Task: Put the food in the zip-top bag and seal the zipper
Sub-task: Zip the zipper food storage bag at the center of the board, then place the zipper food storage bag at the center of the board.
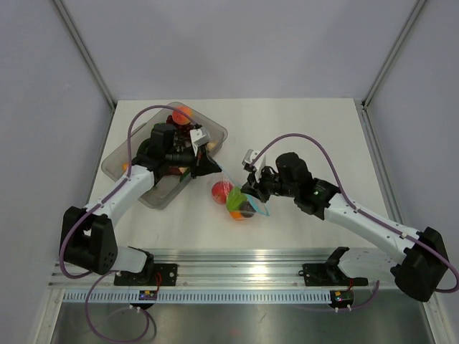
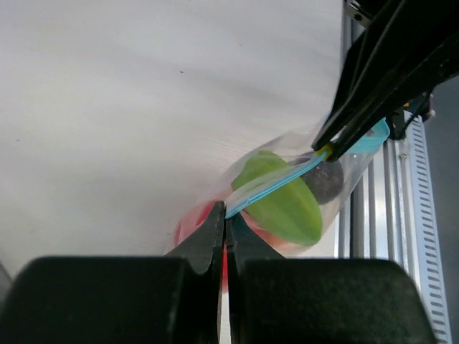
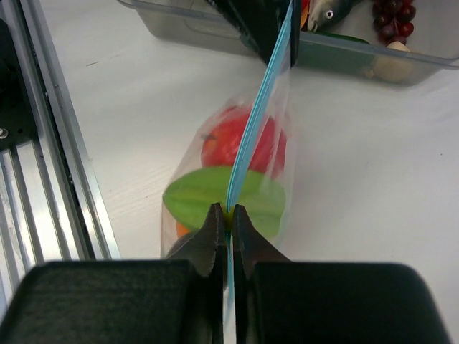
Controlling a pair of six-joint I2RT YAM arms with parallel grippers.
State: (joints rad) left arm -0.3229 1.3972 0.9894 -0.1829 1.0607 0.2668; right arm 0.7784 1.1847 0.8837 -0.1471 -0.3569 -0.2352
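left gripper (image 2: 224, 223): clamped tight on the zipper (image 2: 272, 188), at the end nearest the tub (image 1: 115, 169).
right gripper (image 3: 224, 215): pinched closed on the same blue strip further along, with a short tail of it sticking out past its fingers.
why held so: your two grips stretch the strip straight between them. i judge this keeps the mouth lined up for pressing it closed.
zip-top bag (image 1: 238, 202): held up over the table between the arms, just beside the tub, with the strip edge uppermost.
in the bag: a red piece (image 3: 229, 143), a green piece (image 3: 193, 201), a dark purple piece (image 2: 326, 179) and a bit of orange low down.
in the tub: a dark red grape cluster (image 3: 391, 18), a peach piece (image 3: 391, 68) and an orange piece (image 1: 181, 112) at the far corner.
seal: you cannot tell whether the strip is shut along its full length.
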